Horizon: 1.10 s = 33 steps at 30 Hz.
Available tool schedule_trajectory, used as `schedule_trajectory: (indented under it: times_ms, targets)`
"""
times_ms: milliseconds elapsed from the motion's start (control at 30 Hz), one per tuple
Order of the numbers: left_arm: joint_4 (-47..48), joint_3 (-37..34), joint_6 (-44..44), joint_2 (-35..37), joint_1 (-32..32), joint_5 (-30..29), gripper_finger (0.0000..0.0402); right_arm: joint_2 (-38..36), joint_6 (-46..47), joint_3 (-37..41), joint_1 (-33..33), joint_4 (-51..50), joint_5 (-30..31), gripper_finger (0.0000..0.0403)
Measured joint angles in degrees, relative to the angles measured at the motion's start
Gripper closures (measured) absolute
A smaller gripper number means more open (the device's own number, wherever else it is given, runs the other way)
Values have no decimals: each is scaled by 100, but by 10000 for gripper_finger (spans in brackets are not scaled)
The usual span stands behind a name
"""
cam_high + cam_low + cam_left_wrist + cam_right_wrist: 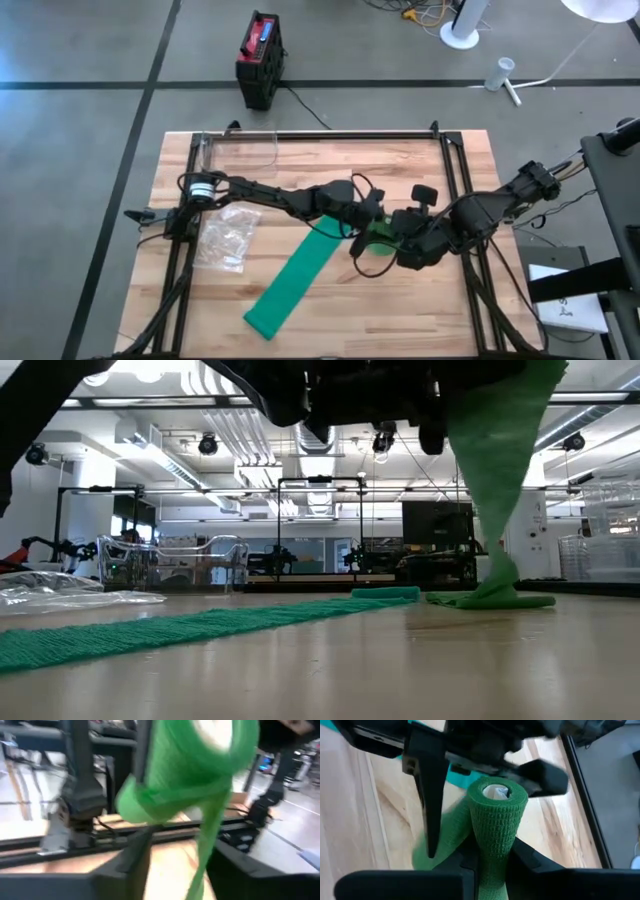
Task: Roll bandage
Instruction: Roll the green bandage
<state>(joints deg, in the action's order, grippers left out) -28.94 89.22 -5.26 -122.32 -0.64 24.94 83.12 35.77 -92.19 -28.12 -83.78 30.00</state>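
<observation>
A green bandage roll [497, 815] with a pale hollow core is held above the table's middle in my right gripper [495, 862], which is shut on it. From the roll a loose tail [497, 490] hangs down to the wood and bunches there [495, 598]; a separate flat strip [295, 280] runs toward the near left. My left gripper [368, 218] reaches in level from the table's left and is open. One finger [429, 805] stands well off the roll's side, the other [540, 774] is close by its core end. I cannot tell whether either touches. My right gripper pinches the roll's near end [492, 851] between its two fingers, which slant down from the table's right. The roll sticks out past the fingertips, core end away from the wrist, lifted clear of the wood. The tail hangs slack below it.
A crumpled clear plastic bag [226, 240] lies at the left, beside the left arm's base. A clear plastic box [240, 150] stands at the far left corner. Black frame rails [455, 180] run along the table's sides. Bare wood shows at the near right.
</observation>
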Motion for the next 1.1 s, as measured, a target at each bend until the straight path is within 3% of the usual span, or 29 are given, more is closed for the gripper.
schedule_trajectory:
  times_ms: [100,167,367,833,967,1100]
  targets:
    - [54,42,-26,-13,0,113,361,-55,-84,-1,0,-53,-2,353]
    - [116,-37,-85,41,-26,120,387,-91,-91,-8,0,-170,-21,350]
    - [333,-408,-138,135,-76,89,399,-238,-24,-460,1,-617,-286,353]
    - [129,-677,55,140,55,-853,401,-551,-566,-2504,2,-636,-1571,355]
    - [762,-644,685,482,40,-1017,402,-653,-221,-2473,2,-631,-1653,355]
    - [1587,-642,1453,1215,35,-1805,401,-673,26,-2052,0,-615,-1815,356]
